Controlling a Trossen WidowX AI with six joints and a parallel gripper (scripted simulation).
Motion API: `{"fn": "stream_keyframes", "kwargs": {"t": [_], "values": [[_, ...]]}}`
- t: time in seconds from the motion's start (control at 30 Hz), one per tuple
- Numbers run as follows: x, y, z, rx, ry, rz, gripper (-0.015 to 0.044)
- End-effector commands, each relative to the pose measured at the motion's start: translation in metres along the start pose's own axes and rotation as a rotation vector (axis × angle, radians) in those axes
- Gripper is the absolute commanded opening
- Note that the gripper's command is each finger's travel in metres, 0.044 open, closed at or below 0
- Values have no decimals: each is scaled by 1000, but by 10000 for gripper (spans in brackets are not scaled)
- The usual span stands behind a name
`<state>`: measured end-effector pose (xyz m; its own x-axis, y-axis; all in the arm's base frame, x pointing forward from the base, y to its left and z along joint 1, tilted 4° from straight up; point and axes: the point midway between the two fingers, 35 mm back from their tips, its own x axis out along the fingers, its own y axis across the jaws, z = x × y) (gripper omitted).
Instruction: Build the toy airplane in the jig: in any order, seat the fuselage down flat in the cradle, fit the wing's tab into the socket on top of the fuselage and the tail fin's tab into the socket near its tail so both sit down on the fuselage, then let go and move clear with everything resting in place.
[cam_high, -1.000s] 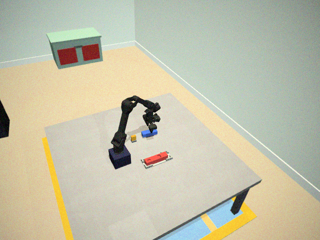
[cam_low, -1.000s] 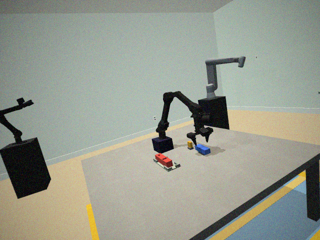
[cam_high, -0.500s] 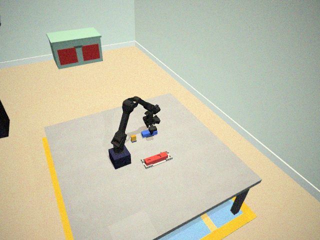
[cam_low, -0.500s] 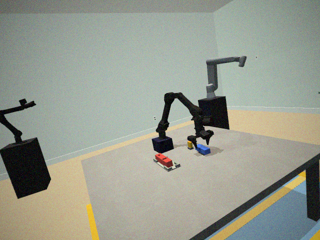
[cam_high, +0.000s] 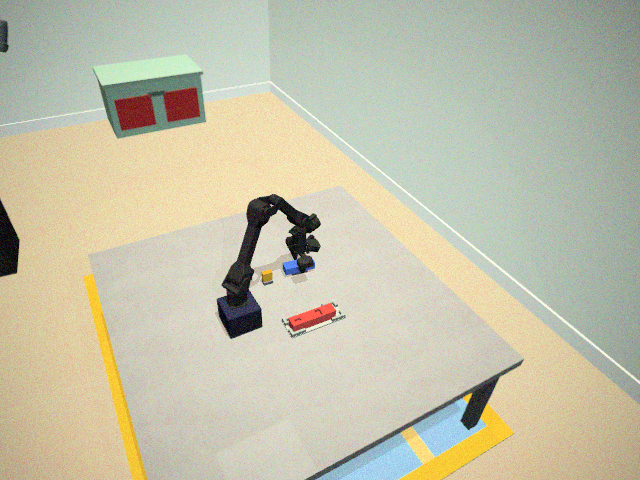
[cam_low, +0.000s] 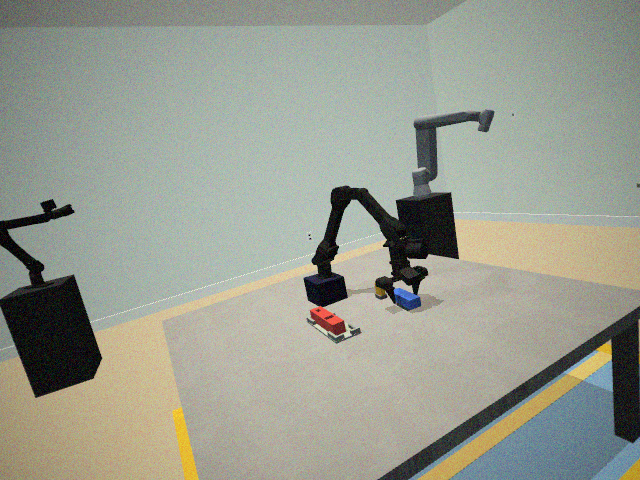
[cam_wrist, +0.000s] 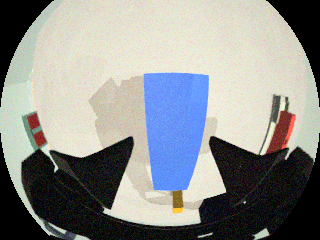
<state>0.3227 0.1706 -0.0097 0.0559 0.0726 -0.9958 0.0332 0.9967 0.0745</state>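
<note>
The blue wing (cam_high: 290, 268) (cam_low: 410, 302) (cam_wrist: 172, 100) lies on the table. My gripper (cam_high: 299, 264) (cam_low: 405, 298) (cam_wrist: 172, 141) is open, low over the wing, with one finger on each side of it. In the wrist view a gap shows between each fingertip and the wing. The yellow tail fin (cam_high: 267, 274) (cam_low: 380, 293) (cam_wrist: 177, 201) stands beyond one end of the wing, towards the arm's base. The red fuselage (cam_high: 312, 317) (cam_low: 326, 320) (cam_wrist: 285, 131) lies lengthwise in the pale cradle (cam_high: 321, 326) (cam_low: 349, 329), its dark sockets facing up. The wing's tab is hidden.
The arm's dark blue base block (cam_high: 240, 315) (cam_low: 325, 289) stands on the grey table (cam_high: 387, 361) (cam_low: 268, 382), near the cradle and the tail fin. A green cabinet (cam_high: 149, 98) and other arms on black pedestals (cam_low: 51, 335) (cam_low: 429, 227) stand away from the table.
</note>
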Motion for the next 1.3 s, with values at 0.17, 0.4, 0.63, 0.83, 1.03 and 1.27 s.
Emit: {"fn": "stream_keyframes", "kwargs": {"t": [0.17, 0.4, 0.63, 0.83, 1.03, 1.27], "values": [[4, -1, -1, 5, 6, -2, 230], [4, -1, -1, 5, 6, -2, 144], [-5, 0, 0, 1, 7, -7, 0], [-22, 1, 2, -2, 7, -13, 0], [-41, 2, 4, -1, 7, -11, 0], [-63, 2, 5, 1, 6, -8, 0]]}}
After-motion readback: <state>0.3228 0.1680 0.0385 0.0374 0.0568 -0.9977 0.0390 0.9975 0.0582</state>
